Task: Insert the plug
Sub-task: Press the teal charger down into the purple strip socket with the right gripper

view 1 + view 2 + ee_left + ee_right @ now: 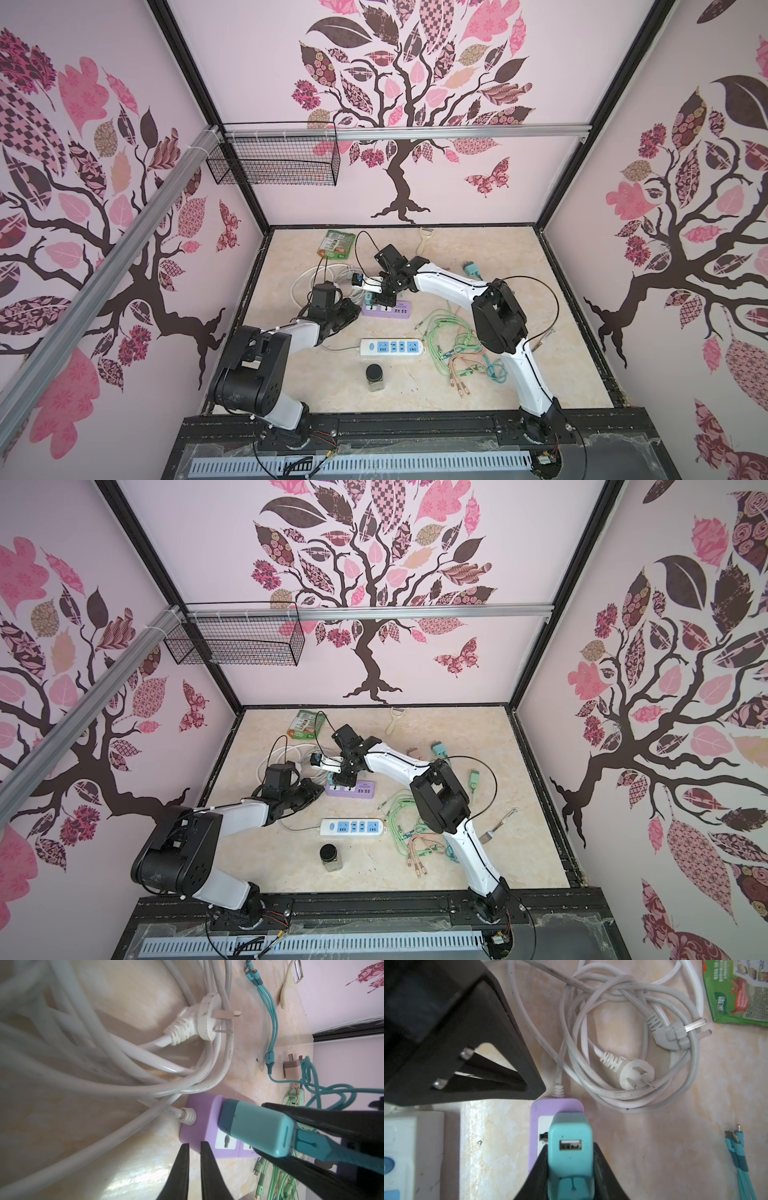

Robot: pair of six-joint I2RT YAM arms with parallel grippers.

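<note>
A teal plug [570, 1147] with a USB port on its back is held by my right gripper [570, 1148], which is shut on its two sides. The plug stands on the end socket of the purple power strip [199, 1113]; its prongs are hidden and its dark base meets the strip's face [228, 1111]. In both top views the plug [368, 297] and strip [388, 309] lie mid-table. My left gripper [194, 1144] is shut with nothing held, its tips against the strip's cord end. That gripper [353, 309] reaches in from the left in a top view.
The strip's white cord [623, 1076] lies coiled behind it with two white plugs. A white power strip [390, 347], a black-lidded jar [375, 377] and tangled green cables [453, 340] lie nearer the front. A green packet [337, 244] and a peeler [424, 239] are at the back.
</note>
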